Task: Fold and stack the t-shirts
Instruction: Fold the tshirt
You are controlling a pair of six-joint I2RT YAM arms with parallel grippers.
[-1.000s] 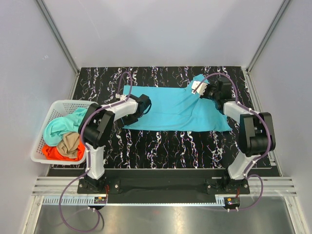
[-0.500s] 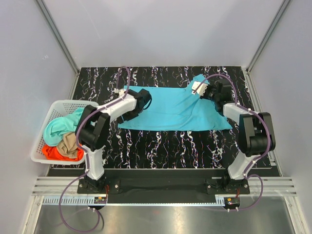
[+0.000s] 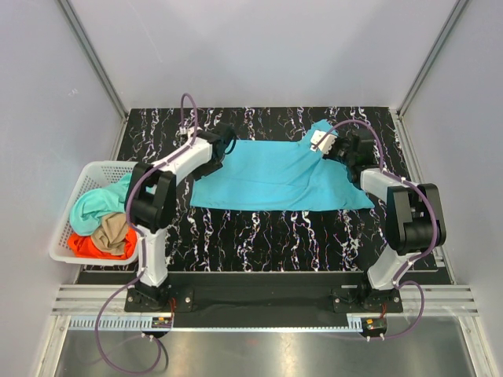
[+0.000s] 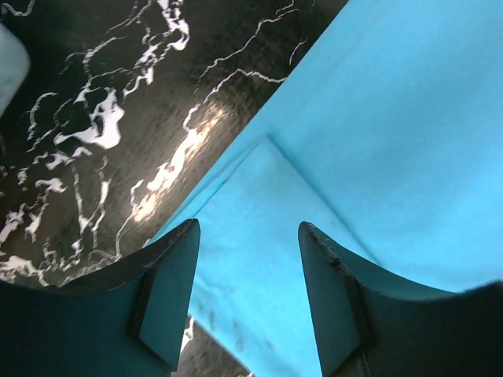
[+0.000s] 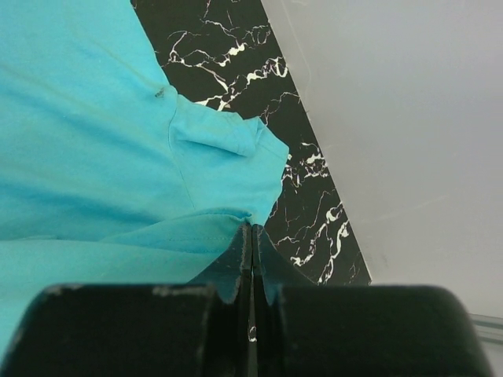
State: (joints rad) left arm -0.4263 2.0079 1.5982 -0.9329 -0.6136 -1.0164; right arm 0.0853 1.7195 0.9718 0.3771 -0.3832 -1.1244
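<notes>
Cyan t-shirt [image 3: 275, 177] is being pinched by closed right fingers [image 5: 236, 267]; open left fingers [image 4: 169, 290] are shifting toward the surface's [image 3: 259, 228] far edge, seeking its corner.

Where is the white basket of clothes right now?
In the overhead view, the white basket sits at the table's left edge, just left of the left arm.

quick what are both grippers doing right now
left gripper: open, above the cyan t-shirt
right gripper: shut on the cyan t-shirt
</notes>
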